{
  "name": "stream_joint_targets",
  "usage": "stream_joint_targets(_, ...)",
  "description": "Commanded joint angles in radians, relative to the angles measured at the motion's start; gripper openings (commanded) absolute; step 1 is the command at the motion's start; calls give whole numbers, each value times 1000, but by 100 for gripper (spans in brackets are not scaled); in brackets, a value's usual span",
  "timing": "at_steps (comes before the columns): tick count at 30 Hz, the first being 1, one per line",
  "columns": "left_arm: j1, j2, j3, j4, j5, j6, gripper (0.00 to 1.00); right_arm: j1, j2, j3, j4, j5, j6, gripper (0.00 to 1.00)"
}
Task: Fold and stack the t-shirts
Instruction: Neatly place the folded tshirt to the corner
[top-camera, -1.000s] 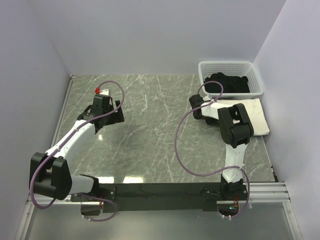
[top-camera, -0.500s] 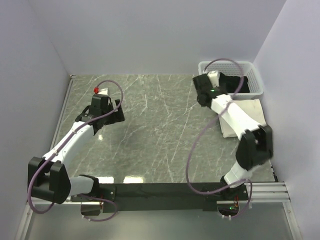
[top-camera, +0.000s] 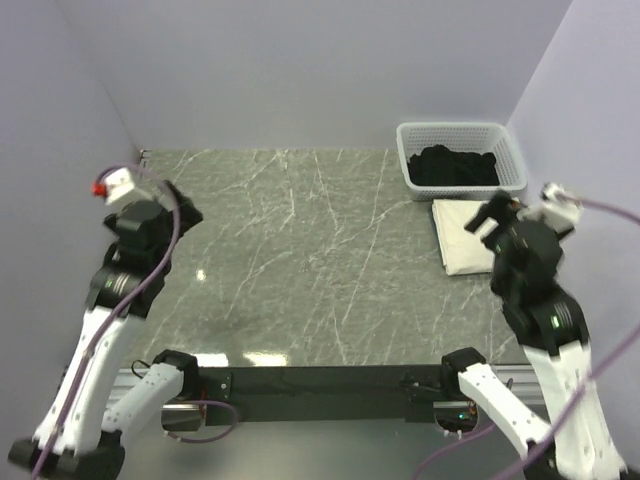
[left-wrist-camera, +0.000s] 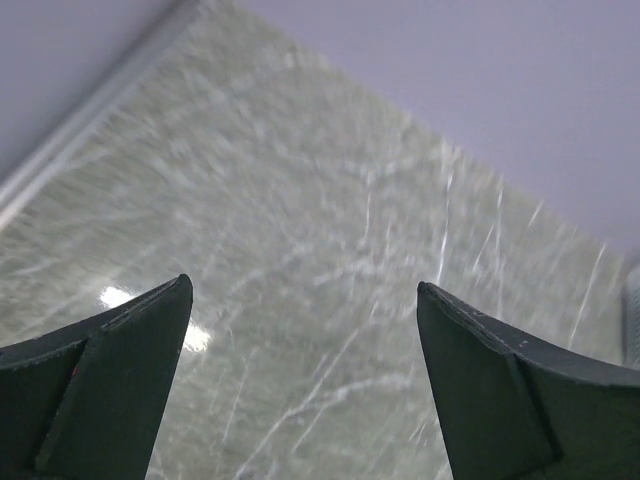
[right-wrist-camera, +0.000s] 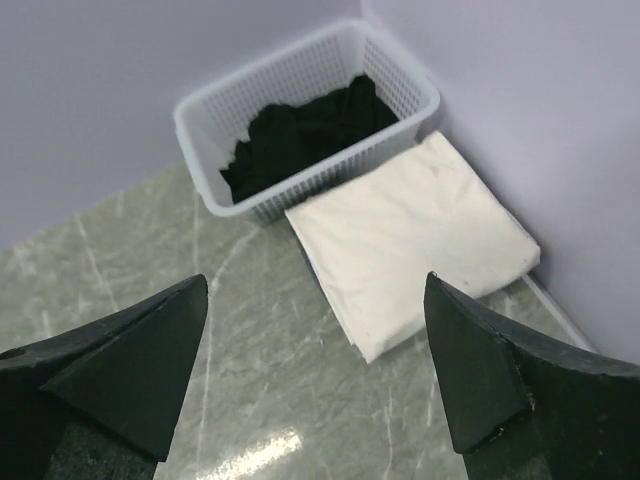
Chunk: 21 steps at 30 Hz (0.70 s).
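Cream tee (right-wrist-camera: 415, 235): smooth flat rect. fold.

cream t-shirt (right-wrist-camera: 410, 240) — folded flat, black t-shirt (right-wrist-camera: 300, 130) crumpled

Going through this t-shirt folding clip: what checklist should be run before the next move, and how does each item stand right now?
1. Left gripper open and empty: ok.
2. Right gripper open and empty: ok.
3. Cream-white shirt folded flat on the table, beside the basket: ok.
4. Both grippers clear of the cream-white shirt: ok, neither touches it.
5. Black shirt out of the basket and folded: not ok, it lies bunched inside.
6. Another shirt under the cream-white shirt: cannot tell.
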Motion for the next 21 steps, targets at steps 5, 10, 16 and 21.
stream_joint_targets(5, 2, -307, -42, -19, -254, -69, 100, -2, -354, -249, 200, -86, -80, 95)
stream_joint_targets(10, 2, -507, -168, 143, -297, -19, 99, -1, -444, -328, 273, -75, -114, 95)
stream_joint_targets(16, 2, -587, -178, 180, -318, 15, 99, -1, -429, -340, 299, -32, -118, 96)
stream_joint_targets(21, 2, -591, -184, 215, -295, 66, 99, -4, -469, -375, 361, -29, -150, 96)
